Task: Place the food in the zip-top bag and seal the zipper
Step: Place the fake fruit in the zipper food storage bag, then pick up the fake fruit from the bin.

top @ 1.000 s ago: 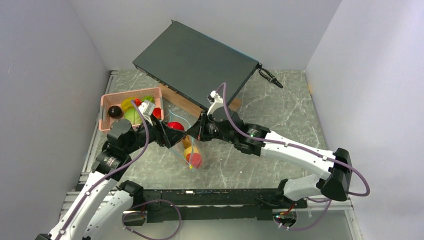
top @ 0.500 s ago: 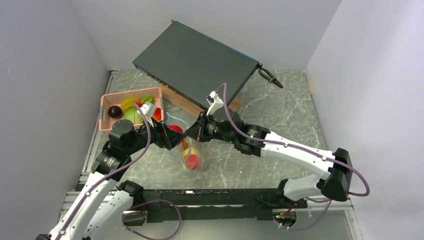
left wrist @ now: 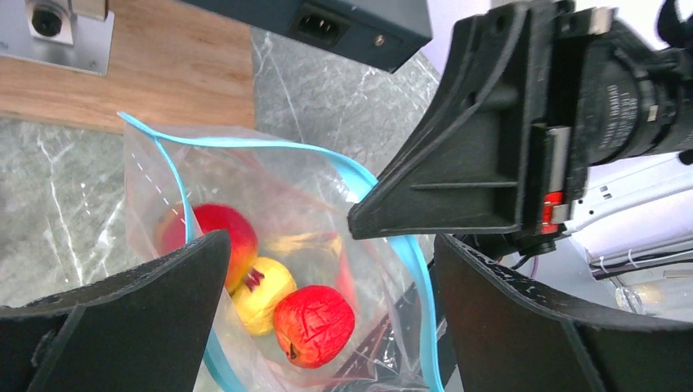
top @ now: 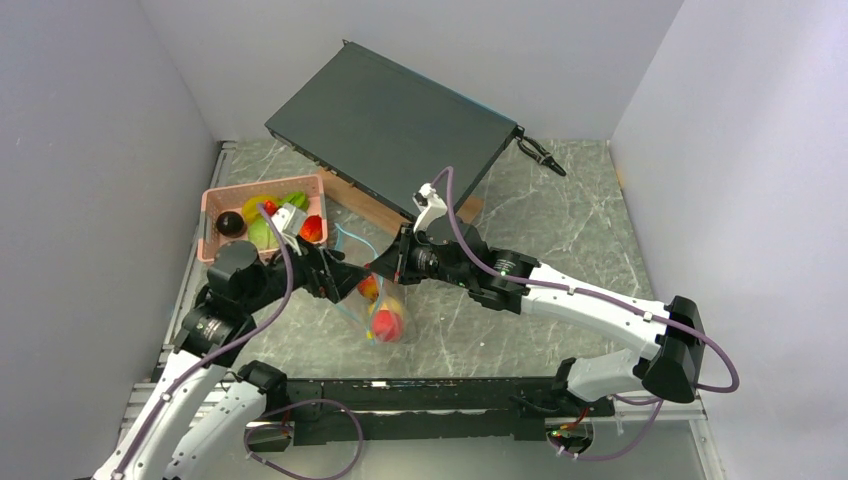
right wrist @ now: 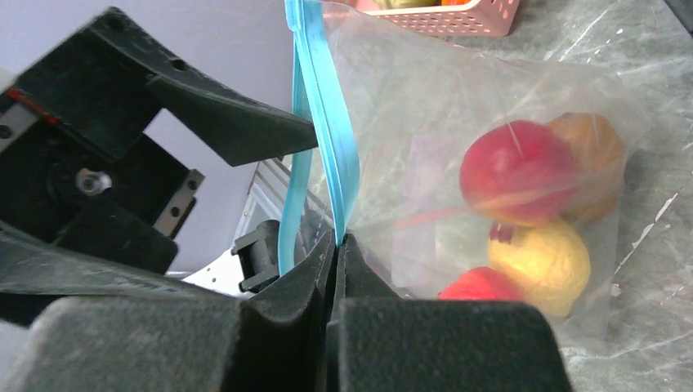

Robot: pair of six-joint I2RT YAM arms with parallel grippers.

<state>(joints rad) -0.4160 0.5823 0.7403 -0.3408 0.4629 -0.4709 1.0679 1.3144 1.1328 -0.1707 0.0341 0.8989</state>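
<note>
**A:** Bag (top: 378, 305) sits mid-table (top: 560, 220), mouth up, between our left tool (top: 332, 279) and our right tool (right wrist: 337, 245). Which step are we on?

**B:** We judge we are partway through filling. Some food (left wrist: 315, 324) lies at the bottom of it: red, yellow and orange pieces. More pieces wait in the pink basket (top: 260, 188) at the far left.

**A:** And our tools?

**B:** Our right tool is pinched tight on the teal zipper (right wrist: 327, 122) and holds that side of the mouth up. Our left tool is spread as wide as it goes, just above the mouth, with nothing in it.

**A:** What does the next move call for?

**B:** We think the left tool should reach far and left to the basket for another piece. The right tool should hold the rim so the mouth stays open. We would seal the zipper only once the basket is empty.
</note>
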